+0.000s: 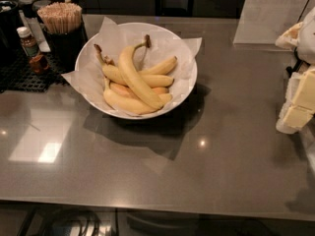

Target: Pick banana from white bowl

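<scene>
The white bowl (193,80) stands on the grey counter at the back left of centre, lined with crinkled white paper whose corners stick out past the rim. Several yellow bananas lie in it. The banana (132,74), the longest and thickest, lies on top of the others, curving from its dark brown stem at the upper right down to the lower right of the bowl. My gripper (299,102), with cream-coloured pads, is at the right edge of the view, well to the right of the bowl and apart from it. It holds nothing that I can see.
A black cup of wooden stir sticks (60,18) stands just left of the bowl. A small brown bottle (28,42) and a black mat (19,77) are at the far left. A clear stand (273,14) is at the back right. The counter's front edge (157,208) runs along the bottom.
</scene>
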Action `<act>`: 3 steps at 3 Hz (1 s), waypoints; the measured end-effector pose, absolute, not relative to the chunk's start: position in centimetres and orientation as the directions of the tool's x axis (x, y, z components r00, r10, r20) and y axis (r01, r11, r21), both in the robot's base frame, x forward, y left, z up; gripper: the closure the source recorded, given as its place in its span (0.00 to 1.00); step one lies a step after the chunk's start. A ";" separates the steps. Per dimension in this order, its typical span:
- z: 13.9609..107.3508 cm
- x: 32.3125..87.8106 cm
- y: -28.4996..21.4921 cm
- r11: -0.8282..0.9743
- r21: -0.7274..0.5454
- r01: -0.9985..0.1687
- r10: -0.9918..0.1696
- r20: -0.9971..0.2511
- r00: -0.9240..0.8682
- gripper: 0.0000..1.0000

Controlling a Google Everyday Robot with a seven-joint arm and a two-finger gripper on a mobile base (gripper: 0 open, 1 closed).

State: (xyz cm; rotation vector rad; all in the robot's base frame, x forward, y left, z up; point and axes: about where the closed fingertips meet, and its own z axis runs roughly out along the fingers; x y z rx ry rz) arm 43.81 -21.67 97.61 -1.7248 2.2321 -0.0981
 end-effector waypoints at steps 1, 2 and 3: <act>97.6 43.8 -21.7 0.269 -0.245 -0.931 -0.953 -0.207 -0.221 0.00; 97.7 44.7 -20.0 0.214 -0.233 -0.949 -0.960 -0.232 -0.160 0.00; 98.2 46.1 -16.4 0.108 -0.209 -0.972 -0.949 -0.313 -0.038 0.00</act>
